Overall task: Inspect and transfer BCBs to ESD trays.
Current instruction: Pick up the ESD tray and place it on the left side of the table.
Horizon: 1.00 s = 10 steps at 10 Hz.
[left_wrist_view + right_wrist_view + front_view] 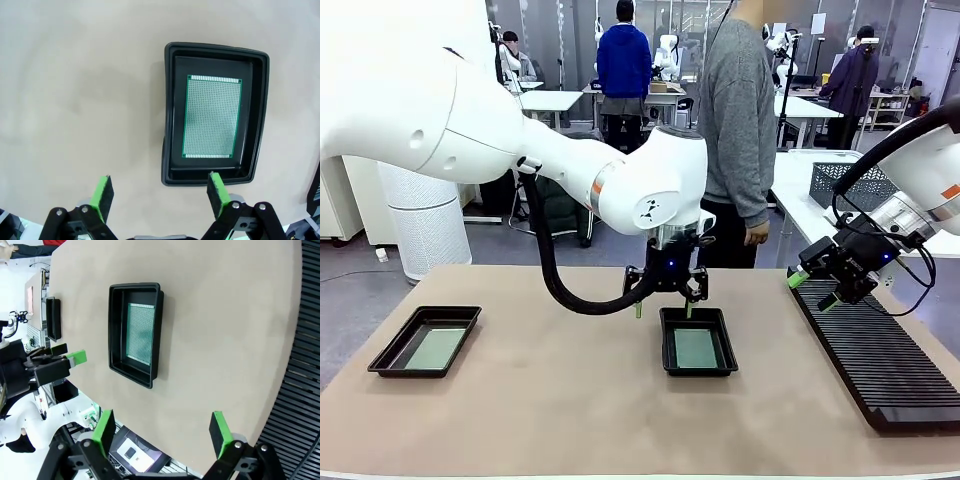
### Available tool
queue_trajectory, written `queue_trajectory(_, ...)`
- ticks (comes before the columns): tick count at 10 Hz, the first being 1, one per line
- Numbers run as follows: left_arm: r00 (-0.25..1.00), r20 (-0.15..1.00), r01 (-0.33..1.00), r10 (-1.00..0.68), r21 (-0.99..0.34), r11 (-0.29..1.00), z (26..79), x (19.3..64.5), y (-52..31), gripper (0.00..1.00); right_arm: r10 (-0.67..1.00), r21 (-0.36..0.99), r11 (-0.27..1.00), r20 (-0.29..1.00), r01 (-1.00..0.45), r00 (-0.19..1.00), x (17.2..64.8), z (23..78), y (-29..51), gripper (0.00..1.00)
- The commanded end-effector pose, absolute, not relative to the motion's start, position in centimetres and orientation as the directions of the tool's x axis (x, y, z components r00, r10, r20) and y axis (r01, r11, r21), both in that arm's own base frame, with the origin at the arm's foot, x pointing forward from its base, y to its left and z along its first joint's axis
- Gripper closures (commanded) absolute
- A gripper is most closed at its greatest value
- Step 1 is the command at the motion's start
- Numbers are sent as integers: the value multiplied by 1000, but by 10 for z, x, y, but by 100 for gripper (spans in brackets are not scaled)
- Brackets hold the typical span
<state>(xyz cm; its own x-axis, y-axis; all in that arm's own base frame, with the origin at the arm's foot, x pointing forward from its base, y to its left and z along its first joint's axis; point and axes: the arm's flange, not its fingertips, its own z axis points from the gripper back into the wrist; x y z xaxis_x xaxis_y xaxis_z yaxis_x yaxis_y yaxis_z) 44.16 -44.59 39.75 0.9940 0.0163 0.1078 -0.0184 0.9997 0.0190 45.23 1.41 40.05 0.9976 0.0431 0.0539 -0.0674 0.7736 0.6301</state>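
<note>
Two black ESD trays rest on the table, each with one green BCB lying flat inside. The left tray (388, 354) holds a board (433, 348). In the middle tray (666, 342) (171, 110) (116, 325) lies the other board (697, 348) (212, 116) (140, 332). My left gripper (662, 309) (160, 192) hovers open and empty above the far edge of the middle tray. My right gripper (814, 290) (160, 432) hangs open and empty over the far end of the rack.
A long black slotted rack (875, 355) (302, 365) runs along the table's right side. A grey mesh basket (850, 185) sits on the white table behind it. A person (735, 130) stands at the far edge. Bare tabletop lies between the trays.
</note>
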Motion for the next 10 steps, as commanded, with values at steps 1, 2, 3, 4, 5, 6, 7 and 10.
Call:
queue_trajectory(1,991,131,-20,17,24,1000,386,452,-453,0,30,620,783,48,-53,998,452,402,15,0)
queue_trajectory(2,993,120,-19,15,32,999,378,458,-454,0,30,620,783,48,-53,998,452,402,15,0)
queue_trajectory(3,993,116,-12,9,32,999,370,462,-455,0,30,620,783,48,-53,998,452,402,15,0)
queue_trajectory(4,993,115,-7,5,16,1000,364,465,-455,0,30,620,783,48,-53,998,452,402,15,0)
queue_trajectory(5,994,113,-8,7,12,1000,359,468,-455,0,30,620,783,48,-53,998,452,402,15,0)
queue_trajectory(6,994,109,-7,6,10,1000,354,471,-454,0,30,620,783,48,-53,998,452,402,15,0)
queue_trajectory(7,994,112,-4,3,14,1000,349,474,-453,0,30,620,783,48,-53,998,452,402,15,0)
queue_trajectory(10,994,104,16,-15,-10,1000,333,484,-449,0,30,620,783,48,-53,998,452,402,15,0)
